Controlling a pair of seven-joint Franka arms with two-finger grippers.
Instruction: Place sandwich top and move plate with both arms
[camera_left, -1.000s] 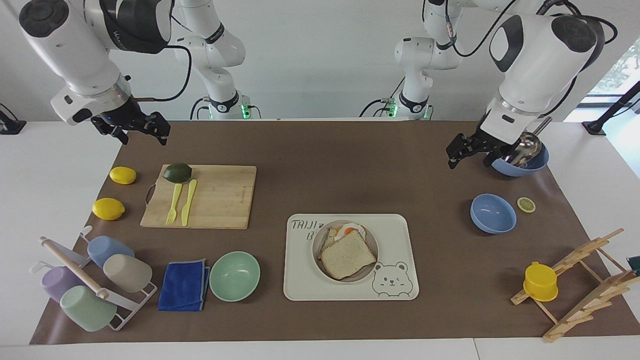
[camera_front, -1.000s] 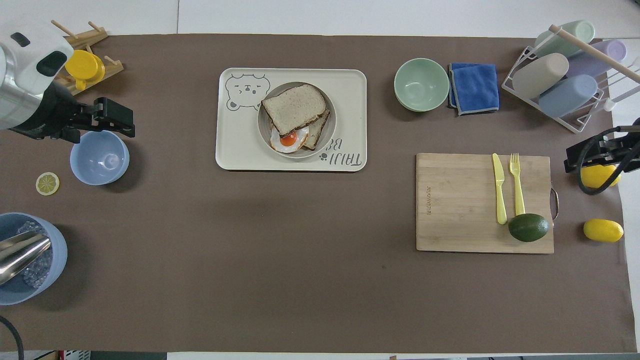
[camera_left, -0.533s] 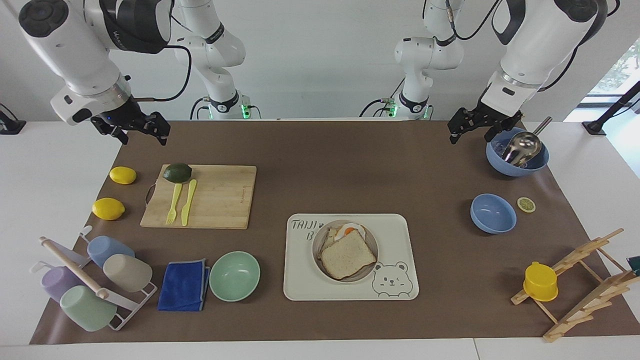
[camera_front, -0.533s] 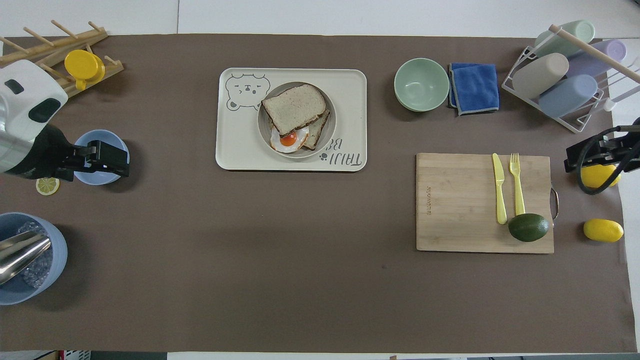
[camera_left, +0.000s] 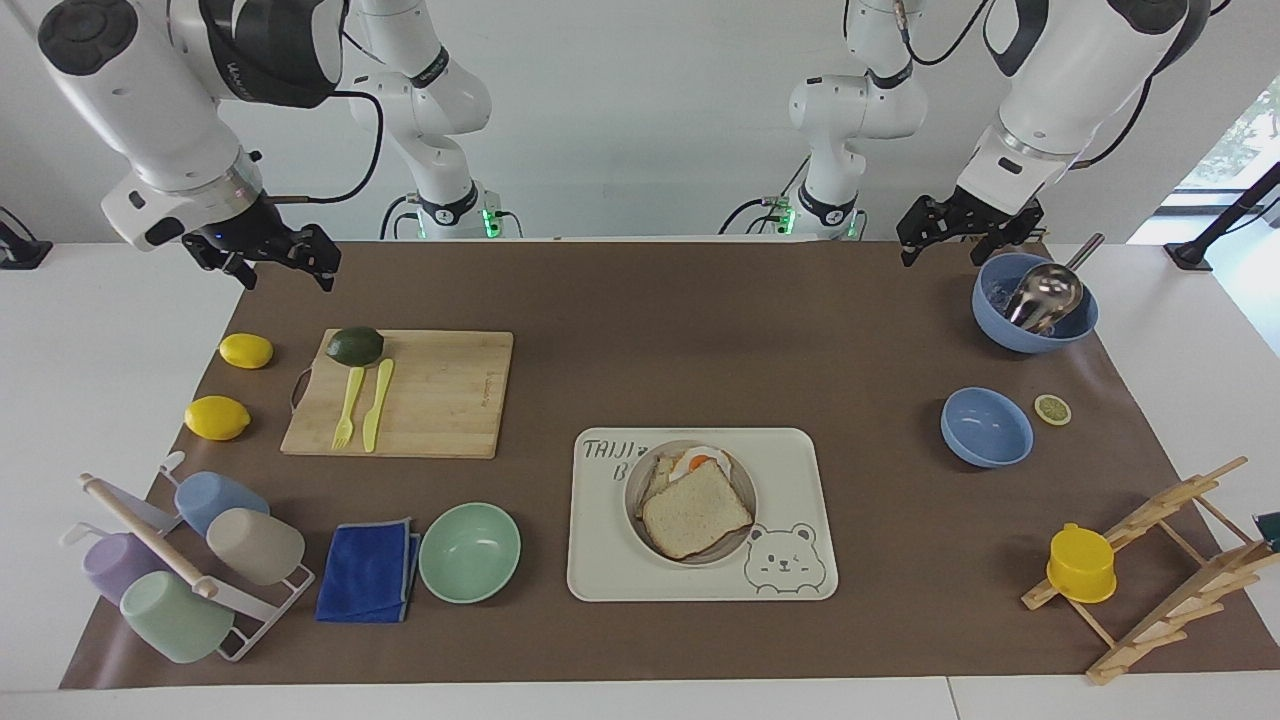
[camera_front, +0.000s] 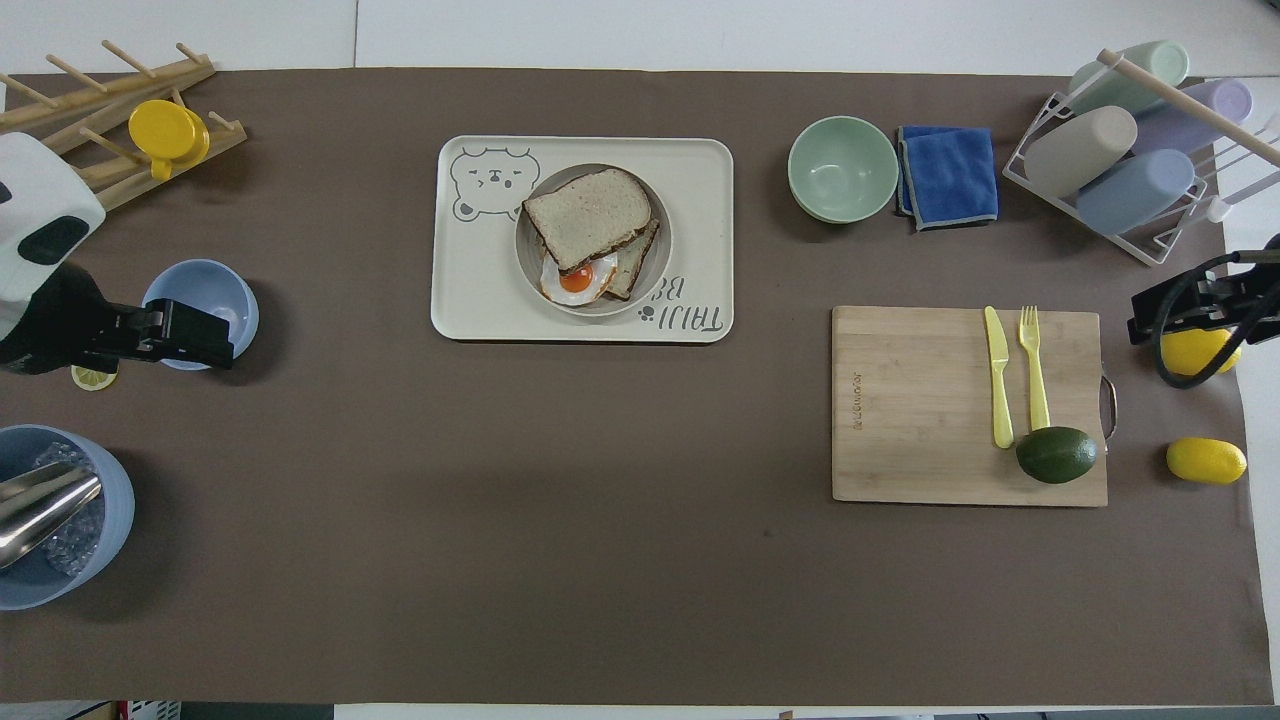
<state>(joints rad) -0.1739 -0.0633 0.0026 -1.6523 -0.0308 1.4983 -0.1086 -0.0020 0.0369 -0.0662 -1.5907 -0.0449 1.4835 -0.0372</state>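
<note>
sandwich top (camera_left: 697, 509) on plate (camera_left: 636, 500), seemingly

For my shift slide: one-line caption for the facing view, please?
Bread slice tops the egg sandwich on the plate in the bear tray; both open claws, left and right, hang apart, empty.

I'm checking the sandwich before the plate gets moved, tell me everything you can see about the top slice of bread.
The sandwich top is one squarish slice of light-brown wholemeal bread with a darker crust. It lies flat but skewed on the stack in the plate, covering most of the slice beneath and leaving the fried egg showing at the edge nearer the robots. Nothing else touches it.
</note>
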